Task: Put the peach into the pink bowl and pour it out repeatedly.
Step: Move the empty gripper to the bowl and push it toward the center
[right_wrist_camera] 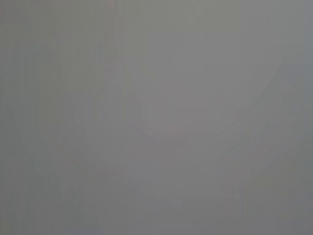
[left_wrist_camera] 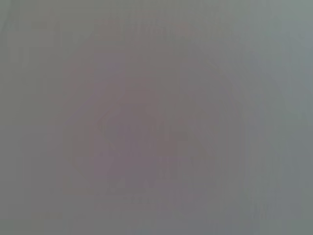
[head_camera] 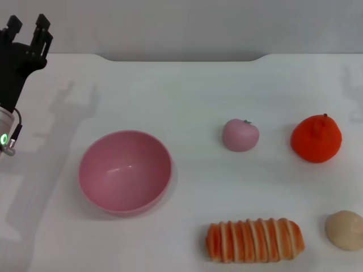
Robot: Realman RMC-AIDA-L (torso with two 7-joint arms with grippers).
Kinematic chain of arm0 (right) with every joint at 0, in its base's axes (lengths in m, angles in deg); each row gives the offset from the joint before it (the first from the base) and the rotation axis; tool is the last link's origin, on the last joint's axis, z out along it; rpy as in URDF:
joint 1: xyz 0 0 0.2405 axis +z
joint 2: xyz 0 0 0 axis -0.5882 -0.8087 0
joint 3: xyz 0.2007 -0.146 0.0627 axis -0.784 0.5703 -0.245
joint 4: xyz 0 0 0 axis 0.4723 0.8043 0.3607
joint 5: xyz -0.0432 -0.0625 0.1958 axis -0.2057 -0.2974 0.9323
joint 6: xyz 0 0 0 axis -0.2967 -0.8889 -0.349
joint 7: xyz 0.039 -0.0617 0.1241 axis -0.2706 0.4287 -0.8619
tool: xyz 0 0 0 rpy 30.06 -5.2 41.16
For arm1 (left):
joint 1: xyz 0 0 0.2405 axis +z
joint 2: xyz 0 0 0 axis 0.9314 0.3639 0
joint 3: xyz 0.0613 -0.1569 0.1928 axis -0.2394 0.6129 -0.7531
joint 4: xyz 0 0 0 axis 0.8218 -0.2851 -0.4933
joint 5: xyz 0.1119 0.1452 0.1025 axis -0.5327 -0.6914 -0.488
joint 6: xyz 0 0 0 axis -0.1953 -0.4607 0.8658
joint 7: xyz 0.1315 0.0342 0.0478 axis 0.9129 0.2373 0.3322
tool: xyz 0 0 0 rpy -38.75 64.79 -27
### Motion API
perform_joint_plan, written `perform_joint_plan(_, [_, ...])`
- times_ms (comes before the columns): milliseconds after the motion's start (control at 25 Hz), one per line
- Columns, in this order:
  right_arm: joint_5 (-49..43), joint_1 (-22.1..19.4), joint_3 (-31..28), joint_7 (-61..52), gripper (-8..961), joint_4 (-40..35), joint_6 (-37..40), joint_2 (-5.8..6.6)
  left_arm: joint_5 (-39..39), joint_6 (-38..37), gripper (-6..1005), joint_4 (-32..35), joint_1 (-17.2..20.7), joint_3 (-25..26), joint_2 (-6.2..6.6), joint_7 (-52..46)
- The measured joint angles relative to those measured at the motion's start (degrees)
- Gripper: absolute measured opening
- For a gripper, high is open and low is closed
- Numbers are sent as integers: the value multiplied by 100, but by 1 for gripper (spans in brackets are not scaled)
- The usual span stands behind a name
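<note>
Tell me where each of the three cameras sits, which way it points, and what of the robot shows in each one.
Head view: sits on the robot's head, looks forward and down at the white table with the pink bowl, the peach, an orange fruit, a striped bread loaf and a beige lump; only the left gripper shows, raised at the far left edge.
Left wrist view: on the left arm's wrist; nothing can be made out.
Right wrist view: on the right arm's wrist; nothing can be made out.
Shared: nothing identifiable.
</note>
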Motion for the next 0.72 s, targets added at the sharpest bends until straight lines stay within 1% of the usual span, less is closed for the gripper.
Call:
perform_joint_plan(80, [4,2,-66,-1,446,0,-105,8,-1,130,583,-15,-52,9,9,10])
perform_joint_plan(280, [7,-87,-280,-1,446,-11,-212,23,-40,301,586,-20,-150,78,56,32])
perform_joint_plan(360, [7,-126,-332,-16,446,-24,-300,42,-69,412,586,45,-189,120,84,-16])
perform_joint_plan(400, [7,-148,-351,-39,445,-50,-361,56,-80,539,586,151,-192,124,117,-116])
perform_joint_plan(480, [-2,-206,-348,-99,445,-145,-487,77,-176,932,587,457,-186,122,246,-439])
perform_joint_plan(560, [-32,-253,-319,-121,445,-247,-594,88,-599,1491,587,822,-191,124,466,-1134])
perform_joint_plan(600, [-50,-272,-299,-121,445,-299,-656,94,-912,1692,587,942,-222,160,560,-1526])
perform_joint_plan(640, [-70,-283,-288,-123,445,-330,-706,104,-1346,1816,587,1018,-292,276,674,-2139])
perform_joint_plan(680, [-89,-291,-281,-136,445,-354,-749,114,-1734,1872,587,1059,-350,393,763,-2663])
perform_joint_plan(720, [-105,-298,-278,-157,445,-377,-781,125,-2295,1851,587,1094,-431,573,864,-3334])
